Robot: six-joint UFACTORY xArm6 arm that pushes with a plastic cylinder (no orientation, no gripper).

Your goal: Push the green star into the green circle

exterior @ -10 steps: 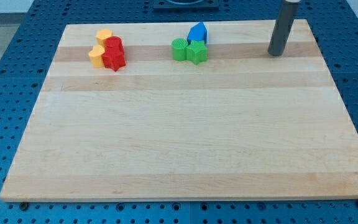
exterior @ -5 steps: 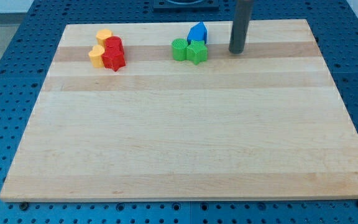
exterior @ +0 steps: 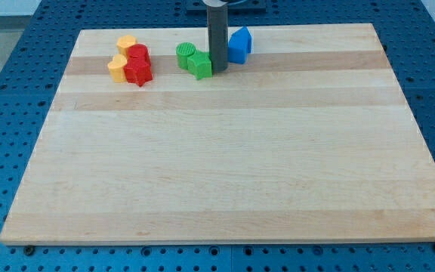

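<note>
The green star (exterior: 200,65) and the green circle (exterior: 186,55) sit touching each other near the view's top, left of centre. The circle is up and to the left of the star. My tip (exterior: 219,69) stands right against the star's right side, between it and the blue block (exterior: 239,44). The rod rises straight up out of the view's top.
The wooden board (exterior: 225,166) lies on a blue pegboard. A cluster at the view's top left holds two red blocks (exterior: 137,64) and two yellow blocks (exterior: 118,66), a short way left of the green circle.
My tip has swept left along the view's top, from the right side to the green pair. The green star and circle have slid left together, away from the blue block.
</note>
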